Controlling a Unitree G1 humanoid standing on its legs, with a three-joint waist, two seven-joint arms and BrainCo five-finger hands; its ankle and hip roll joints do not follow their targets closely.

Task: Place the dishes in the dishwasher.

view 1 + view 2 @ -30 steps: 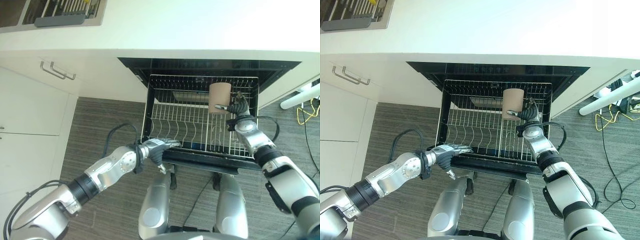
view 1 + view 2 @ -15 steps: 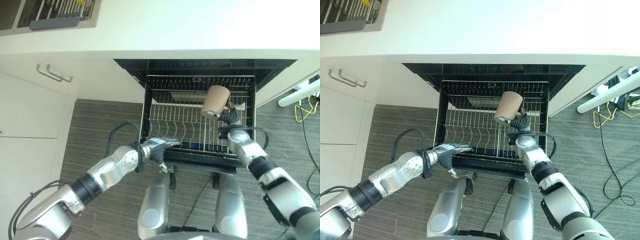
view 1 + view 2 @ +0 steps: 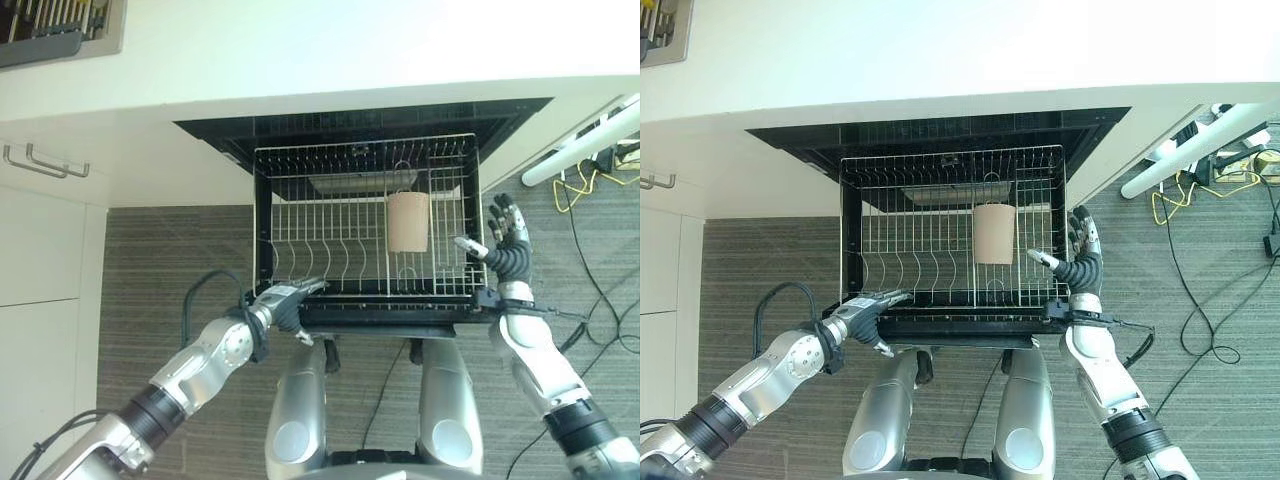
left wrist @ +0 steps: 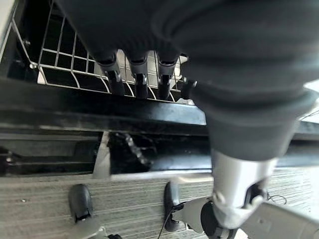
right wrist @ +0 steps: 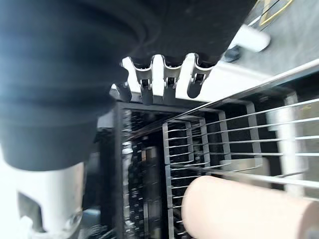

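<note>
One beige cup [image 3: 408, 222] now lies free in the pulled-out dishwasher rack [image 3: 300, 215], toward its right edge, no longer held aloft as it was a second ago. The right hand [image 3: 506, 240] (fingers spread, empty) has drawn back just outside the rack's right edge, so this dish looks placed; the left hand [image 3: 285, 303] rests straight-fingered on the rack's front left corner.

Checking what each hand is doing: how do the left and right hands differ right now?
The left hand lies low, fingers straight along the rack's front edge. The right hand is raised beside the rack's right side, fingers spread, touching nothing. Both are open; neither holds the cup, which sits in the rack.
</note>
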